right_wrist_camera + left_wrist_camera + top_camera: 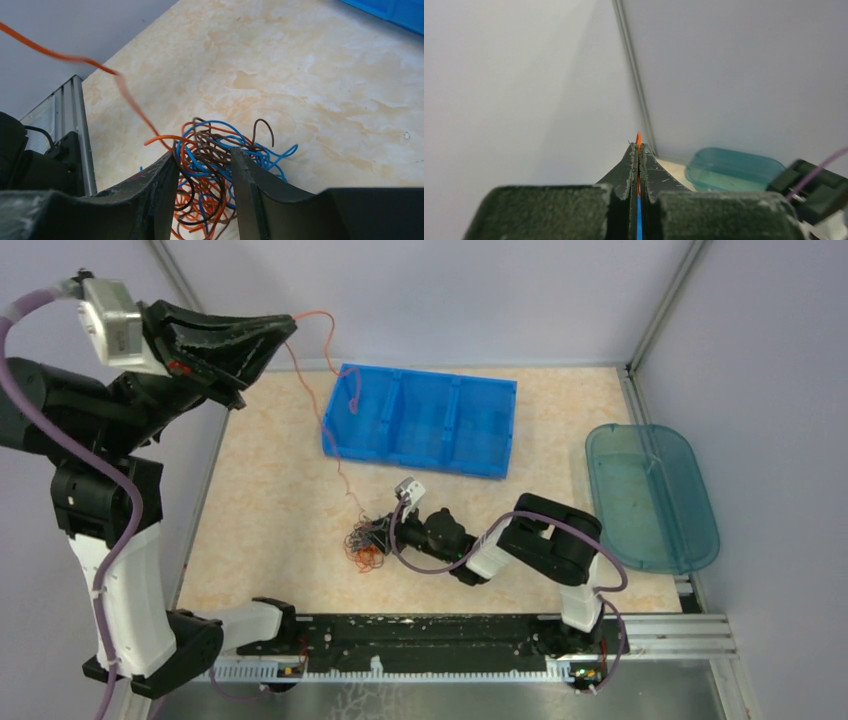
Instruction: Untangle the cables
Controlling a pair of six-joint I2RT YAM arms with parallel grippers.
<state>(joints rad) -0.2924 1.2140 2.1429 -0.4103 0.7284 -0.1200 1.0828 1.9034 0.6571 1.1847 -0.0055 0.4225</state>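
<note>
On table [325, 100]: cables [210, 165] clumped, orange strand [127, 95] rising leftward.

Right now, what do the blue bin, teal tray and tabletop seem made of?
Blue bin: opaque moulded plastic, uniform colour, thin dividers. Teal tray: translucent glossy plastic, surface showing through. Tabletop: probably marble-print laminate, beige veining, smooth.

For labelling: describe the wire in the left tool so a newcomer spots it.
Find the blue divided bin at the table's far side. One orange wire runs from the raised left tool, past the bin's left end, down to the clump in front. Unlike the clump's curled blue, brown and orange strands, it is the only one lifted off the table.
</note>
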